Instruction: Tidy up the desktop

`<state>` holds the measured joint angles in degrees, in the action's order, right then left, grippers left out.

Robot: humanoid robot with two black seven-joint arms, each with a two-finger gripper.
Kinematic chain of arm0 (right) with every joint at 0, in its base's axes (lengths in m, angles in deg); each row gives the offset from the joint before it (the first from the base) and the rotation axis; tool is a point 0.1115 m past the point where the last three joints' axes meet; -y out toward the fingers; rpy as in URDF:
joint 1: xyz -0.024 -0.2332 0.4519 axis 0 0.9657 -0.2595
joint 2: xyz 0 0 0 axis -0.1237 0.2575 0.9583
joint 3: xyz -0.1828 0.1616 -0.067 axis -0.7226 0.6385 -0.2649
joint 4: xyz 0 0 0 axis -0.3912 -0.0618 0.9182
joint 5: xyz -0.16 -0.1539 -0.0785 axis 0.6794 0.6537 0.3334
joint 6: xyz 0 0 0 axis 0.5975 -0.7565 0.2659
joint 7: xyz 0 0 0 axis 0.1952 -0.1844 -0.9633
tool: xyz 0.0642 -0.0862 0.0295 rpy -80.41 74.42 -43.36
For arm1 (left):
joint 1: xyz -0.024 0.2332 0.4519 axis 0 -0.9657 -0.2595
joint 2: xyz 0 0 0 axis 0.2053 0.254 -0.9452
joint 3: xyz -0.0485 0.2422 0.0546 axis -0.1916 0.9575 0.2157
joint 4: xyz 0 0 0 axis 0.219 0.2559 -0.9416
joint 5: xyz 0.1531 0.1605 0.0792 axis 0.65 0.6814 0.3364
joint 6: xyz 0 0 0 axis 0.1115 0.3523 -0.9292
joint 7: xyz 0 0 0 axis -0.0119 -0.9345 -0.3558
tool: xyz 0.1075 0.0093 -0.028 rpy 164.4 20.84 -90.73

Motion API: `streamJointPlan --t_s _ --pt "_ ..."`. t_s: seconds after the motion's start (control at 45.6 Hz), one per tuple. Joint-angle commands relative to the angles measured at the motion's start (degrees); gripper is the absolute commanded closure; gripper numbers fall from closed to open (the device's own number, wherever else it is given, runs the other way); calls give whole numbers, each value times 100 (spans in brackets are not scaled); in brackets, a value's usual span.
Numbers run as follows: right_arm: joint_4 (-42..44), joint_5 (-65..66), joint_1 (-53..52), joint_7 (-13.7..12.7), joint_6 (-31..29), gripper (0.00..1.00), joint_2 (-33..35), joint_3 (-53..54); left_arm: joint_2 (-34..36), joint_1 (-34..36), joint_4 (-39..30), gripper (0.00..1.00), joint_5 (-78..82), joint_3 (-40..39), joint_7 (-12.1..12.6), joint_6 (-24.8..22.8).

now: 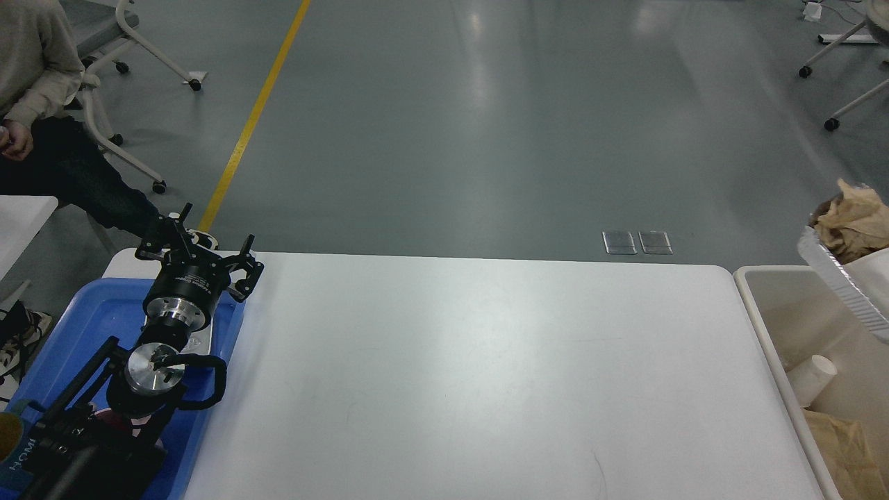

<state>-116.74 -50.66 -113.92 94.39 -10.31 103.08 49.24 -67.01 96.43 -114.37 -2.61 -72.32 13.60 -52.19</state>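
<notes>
The white desktop (472, 375) fills the middle of the head view, and its surface shows bare. My left arm comes in from the lower left over the blue tray (76, 326). My left gripper (208, 236) hangs above the tray's far right corner, at the desktop's back left edge. Its fingers are spread apart, and I see nothing clearly held between them. My right gripper is out of view.
A beige bin (757, 305) stands at the desktop's right end, holding a paper cup (812, 378) and brown paper (844, 444). A foil tray (833, 274) with crumpled brown paper (851, 219) tilts over it. A seated person (42, 139) is at the far left.
</notes>
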Motion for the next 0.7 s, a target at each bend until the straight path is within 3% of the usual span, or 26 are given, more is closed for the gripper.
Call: streamJointPlan --t_s 0.0,0.022,0.11,0.395,0.68 --pt "651 -205 237 -15 10 96 -259 -4 0 35 89 4 27 63 -4 16" --pt "791 -231 272 -41 27 82 -303 -13 8 35 98 4 44 63 -4 24" --pt "1363 -275 369 -68 159 1 -557 -22 8 44 107 4 71 80 -4 33" --pt "2305 -346 413 -59 546 0 -1208 -92 61 211 230 4 97 379 23 33" --pt "2287 -460 -281 11 1696 0 -2034 92 333 229 230 4 97 572 75 7"
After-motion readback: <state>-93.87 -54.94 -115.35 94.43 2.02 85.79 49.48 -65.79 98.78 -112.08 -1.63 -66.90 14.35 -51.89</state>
